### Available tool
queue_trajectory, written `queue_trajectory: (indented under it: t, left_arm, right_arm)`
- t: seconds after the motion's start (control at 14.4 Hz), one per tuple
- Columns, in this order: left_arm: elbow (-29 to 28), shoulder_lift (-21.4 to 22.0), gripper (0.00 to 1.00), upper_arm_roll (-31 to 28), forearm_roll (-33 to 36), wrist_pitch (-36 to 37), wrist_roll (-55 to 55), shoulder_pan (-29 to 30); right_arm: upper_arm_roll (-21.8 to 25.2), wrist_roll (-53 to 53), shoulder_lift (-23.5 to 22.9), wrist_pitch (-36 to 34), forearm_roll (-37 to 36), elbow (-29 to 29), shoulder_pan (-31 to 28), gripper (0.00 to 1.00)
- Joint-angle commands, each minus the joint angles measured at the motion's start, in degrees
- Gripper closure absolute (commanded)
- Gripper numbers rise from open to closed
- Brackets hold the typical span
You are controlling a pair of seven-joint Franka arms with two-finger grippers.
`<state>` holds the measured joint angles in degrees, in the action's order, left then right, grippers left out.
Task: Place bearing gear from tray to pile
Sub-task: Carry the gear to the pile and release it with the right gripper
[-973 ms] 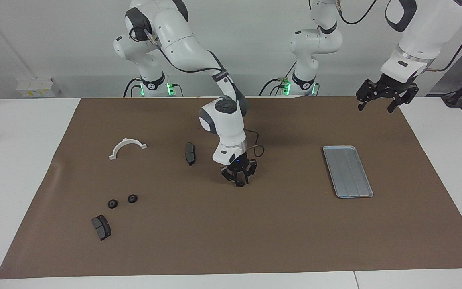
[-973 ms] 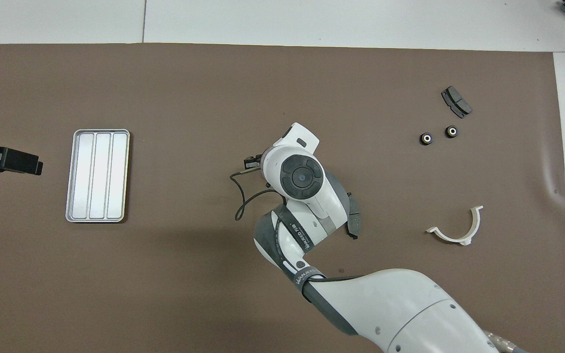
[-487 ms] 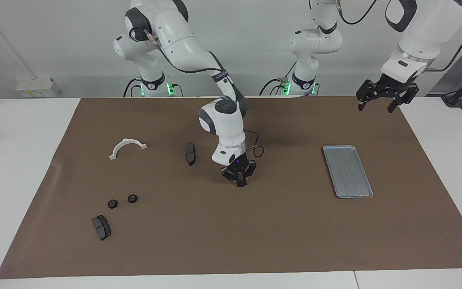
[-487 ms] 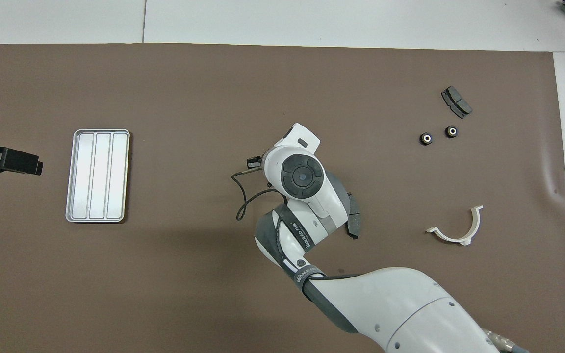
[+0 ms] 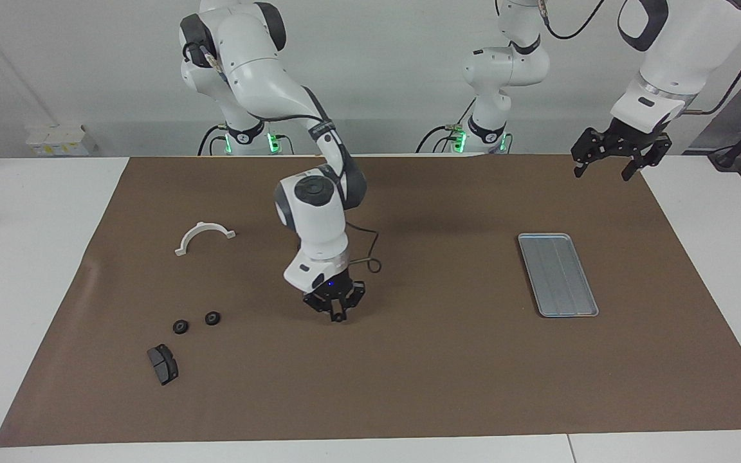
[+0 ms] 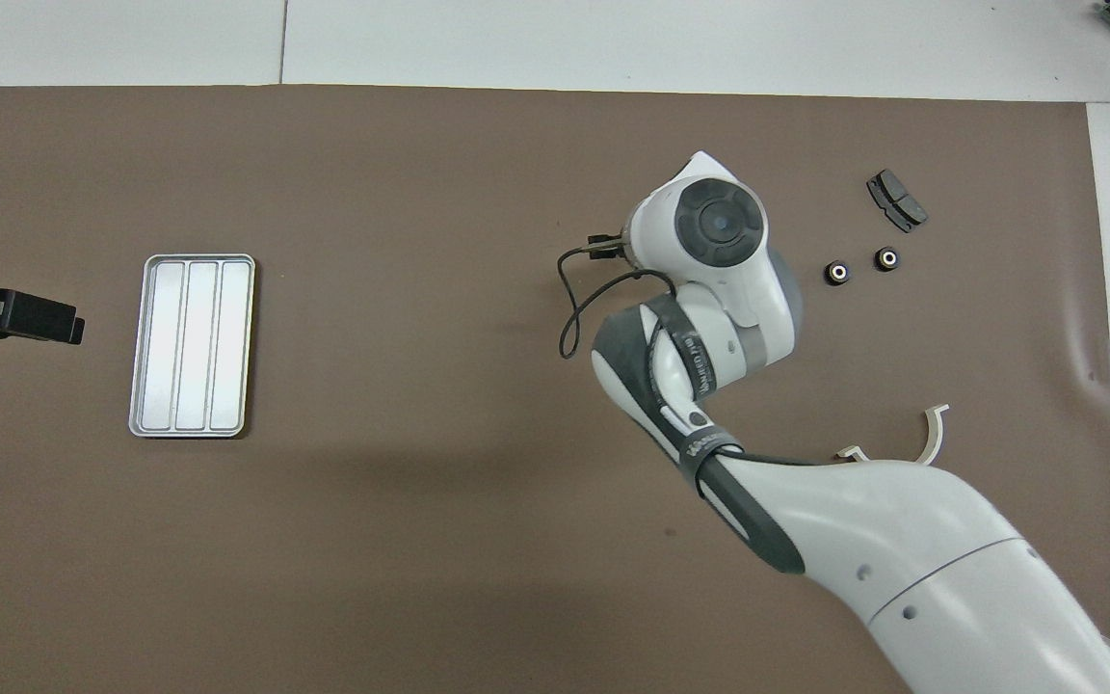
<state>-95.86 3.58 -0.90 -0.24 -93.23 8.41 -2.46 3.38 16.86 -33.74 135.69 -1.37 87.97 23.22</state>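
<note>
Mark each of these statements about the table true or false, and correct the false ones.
1. The tray holds two bearing gears. False: it is empty.
2. The right gripper is shut on a small bearing gear above the mat. True.
3. The left gripper is over the white bracket. False: it waits open near the mat's corner at the left arm's end.
4. Two bearing gears lie side by side near a dark brake pad. True.
5. The white curved bracket is nearer to the robots than those gears. True.
</note>
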Motion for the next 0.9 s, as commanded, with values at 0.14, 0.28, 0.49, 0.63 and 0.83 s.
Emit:
queue_trajectory:
  t: [0.14, 0.28, 0.49, 0.63, 0.83]
  left_arm:
    - [-0.46, 0.55, 0.00, 0.19, -0.64, 0.60, 0.64, 0.62]
    - [-0.46, 0.55, 0.00, 0.19, -0.64, 0.60, 0.64, 0.62]
    - [-0.46, 0.46, 0.00, 0.19, -0.64, 0.60, 0.64, 0.53]
    - [-0.46, 0.46, 0.00, 0.19, -0.64, 0.60, 0.64, 0.53]
    - [-0.46, 0.46, 0.00, 0.19, -0.64, 0.60, 0.64, 0.53]
  right_arm:
    - [-1.09, -10.61, 0.25, -2.10, -0.73, -1.31, -10.45, 1.00]
    - [-1.09, -14.29, 0.08, -1.31, -0.82, -1.31, -13.19, 1.00]
    - [-1.00, -18.34, -0.89, 2.20, -1.00, -1.05, -16.70, 1.00]
    - [-1.00, -19.67, -1.68, 4.48, -1.17, -0.96, -18.46, 1.00]
    - [-1.00, -19.58, -2.21, 5.64, -1.17, -1.22, -19.87, 0.71]
